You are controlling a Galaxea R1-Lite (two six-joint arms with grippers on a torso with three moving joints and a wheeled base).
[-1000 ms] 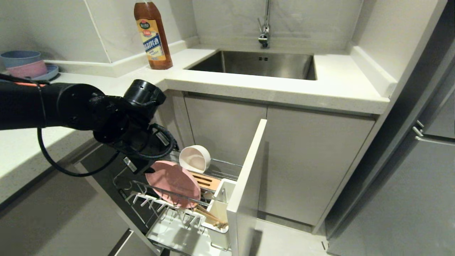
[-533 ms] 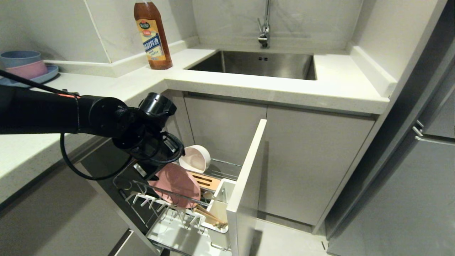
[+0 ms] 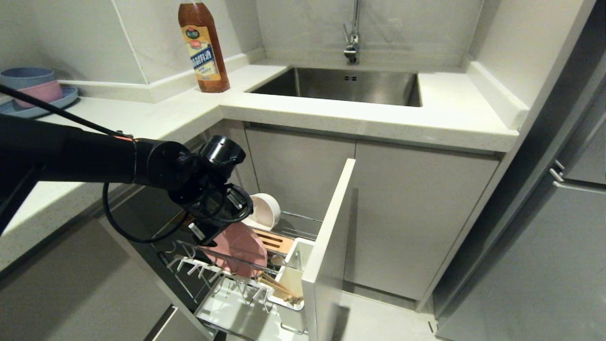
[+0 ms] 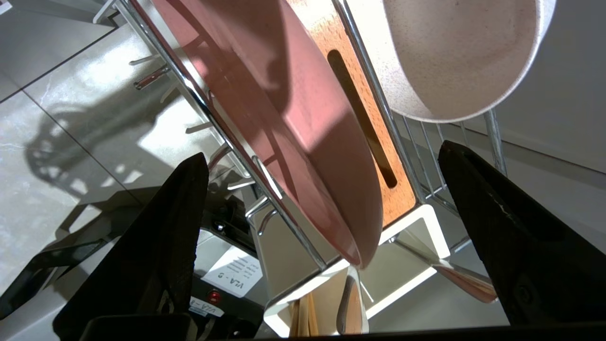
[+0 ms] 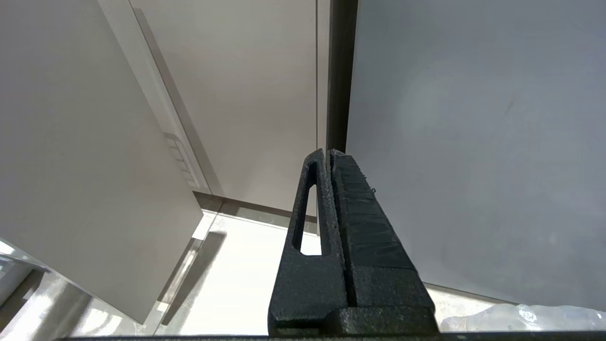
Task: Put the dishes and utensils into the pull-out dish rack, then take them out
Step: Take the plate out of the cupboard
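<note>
The pull-out dish rack (image 3: 222,284) stands drawn out from under the white tabletop (image 3: 360,118), its tall white front panel (image 3: 326,255) at the near end. The pink plate (image 3: 241,253) stands on edge, tilted, between the chrome wires, and just behind it the cream-white bowl (image 3: 262,210) lies on its side with its mouth facing out. A slotted wooden block (image 3: 277,241) sits between plate and panel, and beside it the white utensil cup (image 3: 293,279) holds the wooden chopsticks (image 3: 279,286); the fork I cannot make out for certain. The left tool (image 4: 322,156) hangs low over the rack, right above the plate's upper rim, its two black fingers (image 4: 161,237) spread wide on either side of the plate and touching nothing. Seen from the wrist, the plate's edge runs through the gap between them, with the bowl (image 4: 454,52) beyond. The right tool (image 5: 331,156) is parked off to the side by a cabinet front, its fingers pressed together and empty. Up on the tabletop stand a brown sauce bottle (image 3: 202,47), the steel sink (image 3: 341,85), and stacked blue and pink bowls (image 3: 31,83).
</note>
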